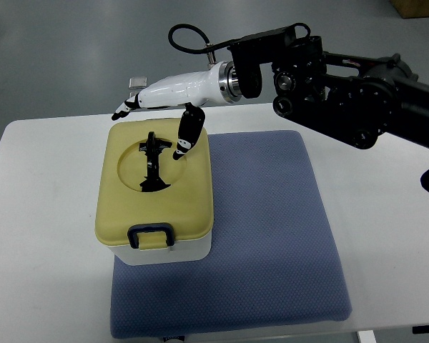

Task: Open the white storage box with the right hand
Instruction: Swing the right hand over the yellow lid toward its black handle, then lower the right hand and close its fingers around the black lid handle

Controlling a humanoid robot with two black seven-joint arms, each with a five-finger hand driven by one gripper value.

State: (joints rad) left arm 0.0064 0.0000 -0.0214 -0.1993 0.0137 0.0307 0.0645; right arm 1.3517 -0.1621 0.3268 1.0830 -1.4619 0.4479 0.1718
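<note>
Hovering right hand over storage box far edge, lid shut.

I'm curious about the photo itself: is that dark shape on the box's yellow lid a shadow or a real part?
Top view: lighting is even and sharp, without glare; the dark shape on the lid looks like a black handle in a round recess, though the right hand above may add some shadow.

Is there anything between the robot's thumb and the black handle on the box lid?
Nothing. In the top view the right hand hangs above the lid, thumb pointing down beside the handle; only bare yellow lid lies between them.
</note>
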